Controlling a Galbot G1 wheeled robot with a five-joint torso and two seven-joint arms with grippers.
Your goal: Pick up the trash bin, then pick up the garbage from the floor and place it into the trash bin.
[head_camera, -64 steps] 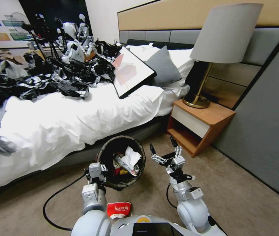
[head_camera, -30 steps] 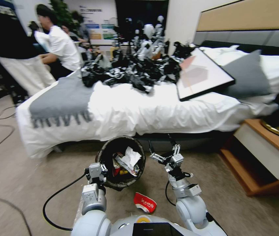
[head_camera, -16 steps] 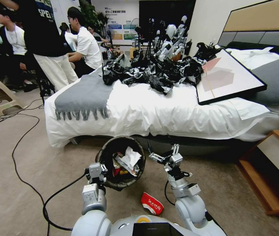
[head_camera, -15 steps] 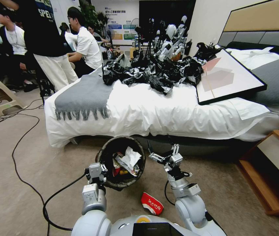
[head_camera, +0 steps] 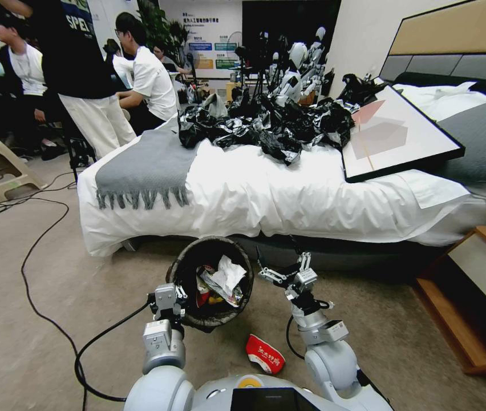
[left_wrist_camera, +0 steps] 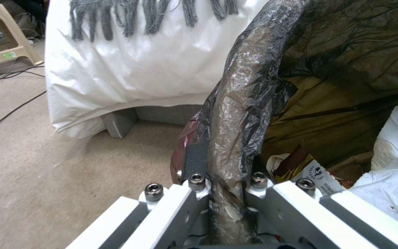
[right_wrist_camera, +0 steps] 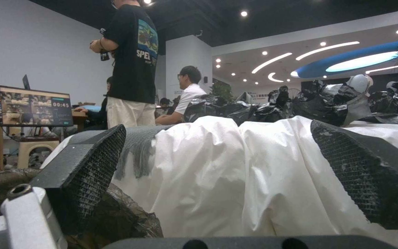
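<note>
Ahead, bed (head_camera: 288, 194); left tool (left_wrist_camera: 224, 186) clamped on trash bin (head_camera: 197, 317), right tool (head_camera: 280, 260) apart, red wrapper (head_camera: 264, 354) underfoot

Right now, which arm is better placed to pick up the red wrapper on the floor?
The right. The right gripper is open and empty, with the red wrapper on its side, while the left gripper is clamped on the trash bin rim.

"SPE" printed on a standing person's black T-shirt (right_wrist_camera: 136, 52), "00:45" shown on a monitor (right_wrist_camera: 33, 105) at nine o'clock
</note>
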